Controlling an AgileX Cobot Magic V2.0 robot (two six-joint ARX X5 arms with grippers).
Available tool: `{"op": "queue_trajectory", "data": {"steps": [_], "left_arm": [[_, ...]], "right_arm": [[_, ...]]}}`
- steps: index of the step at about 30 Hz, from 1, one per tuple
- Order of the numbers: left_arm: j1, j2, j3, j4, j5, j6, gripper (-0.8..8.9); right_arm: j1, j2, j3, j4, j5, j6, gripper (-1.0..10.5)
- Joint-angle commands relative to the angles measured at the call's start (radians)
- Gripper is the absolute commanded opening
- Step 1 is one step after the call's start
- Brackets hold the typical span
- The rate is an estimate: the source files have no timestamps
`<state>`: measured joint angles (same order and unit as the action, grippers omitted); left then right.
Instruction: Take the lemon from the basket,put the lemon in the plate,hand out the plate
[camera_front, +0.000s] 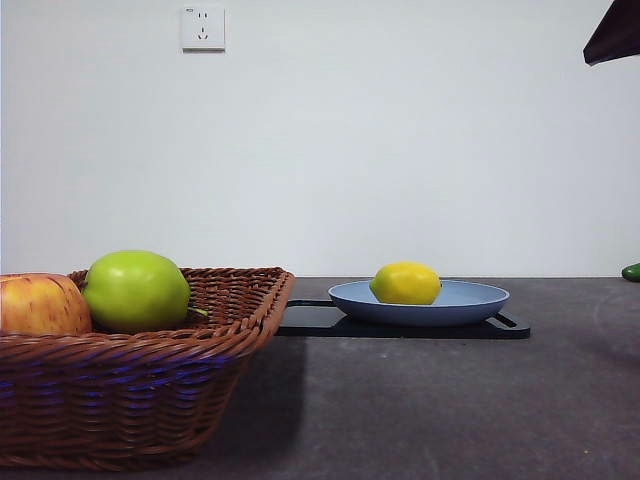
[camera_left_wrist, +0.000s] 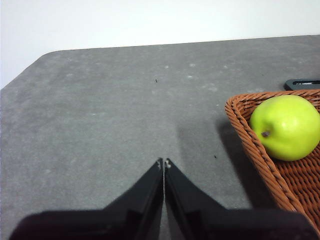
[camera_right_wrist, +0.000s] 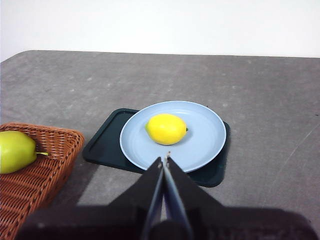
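A grey table (camera_front: 450, 400) carries a wicker basket (camera_front: 130, 400) and, beside it, a black tray (camera_front: 310, 321); a green object (camera_front: 631, 271) sits at its far edge.

Bright even light, soft shadow right of the basket (camera_front: 150, 390), sharp focus, no glare

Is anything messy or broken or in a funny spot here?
Nothing stands out. The lemon sits in the blue plate on the black tray, the green apple and red-yellow apple lie in the basket, and nothing is spilled.
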<state>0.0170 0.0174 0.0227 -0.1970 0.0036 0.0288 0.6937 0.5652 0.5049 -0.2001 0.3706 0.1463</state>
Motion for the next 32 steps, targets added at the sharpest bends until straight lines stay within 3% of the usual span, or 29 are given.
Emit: {"op": "queue_trajectory", "data": {"steps": [1,25,29,32], "left_arm": [[0.003,-0.002,-0.005,-0.002,0.001,-0.009,0.08],[0.003,-0.002,-0.005,-0.002,0.001,-0.009,0.08],[0.003,-0.002,-0.005,-0.001,0.001,-0.009,0.08],[0.003,-0.002,-0.005,-0.001,0.001,-0.009,0.08]], "right_arm": [[0.007,0.003,0.013,0.012,0.003,0.010,0.0],[0.007,-0.014,0.013,0.004,0.003,0.004,0.0],[-0.074,-0.096,0.006,-0.050,0.010,-0.079,0.0],[-0.205,-0.159,-0.026,-0.082,-0.107,-0.082,0.0]]}}
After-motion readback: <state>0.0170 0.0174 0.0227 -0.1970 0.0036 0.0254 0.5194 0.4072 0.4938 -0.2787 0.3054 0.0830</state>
